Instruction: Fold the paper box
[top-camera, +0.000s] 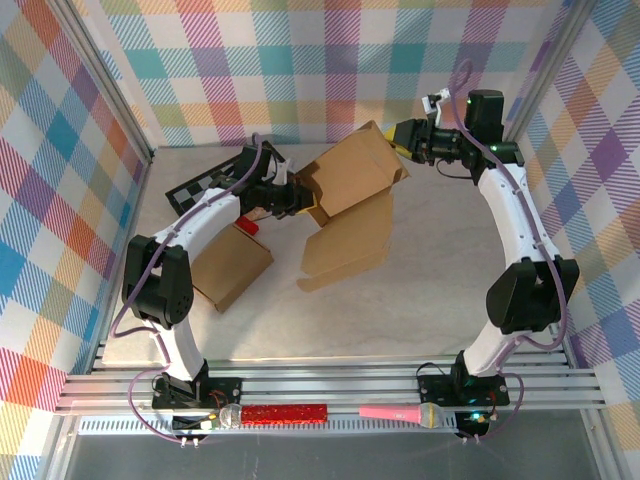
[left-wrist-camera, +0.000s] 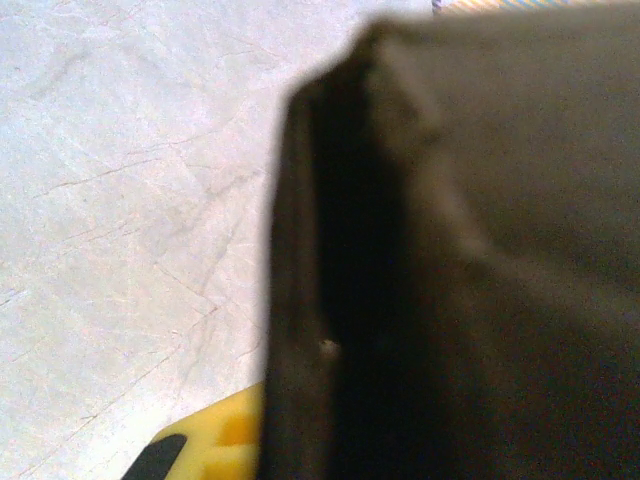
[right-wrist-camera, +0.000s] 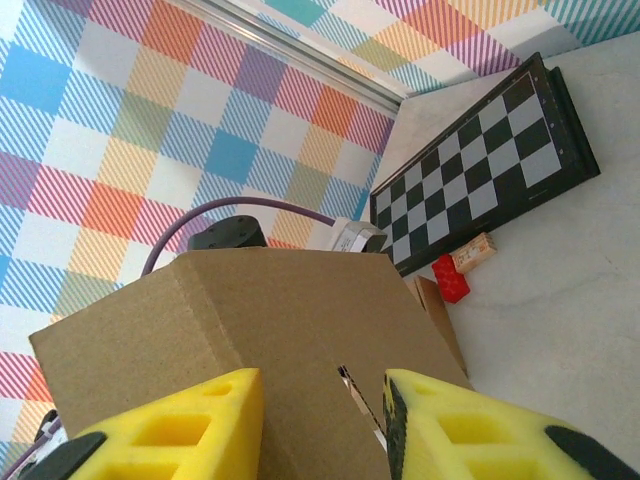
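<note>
Matte brown cardboard paper box (top-camera: 352, 170), sharp creases, one slit; left end effector (top-camera: 305, 203) clamped on its edge; right end effector (right-wrist-camera: 322, 390), yellow foam pads (right-wrist-camera: 185, 435), apart.

You have the paper box (top-camera: 350, 170), plain brown cardboard, only partly folded and tilted, toward the back middle of the counter (top-camera: 440, 290). One flat panel shows a narrow slit (right-wrist-camera: 355, 395).

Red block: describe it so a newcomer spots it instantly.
Find the checkered game board lying flat at the far left of the table. Two small blocks sit just off its edge. The red block is the bright one, beside a pale wooden block.
</note>
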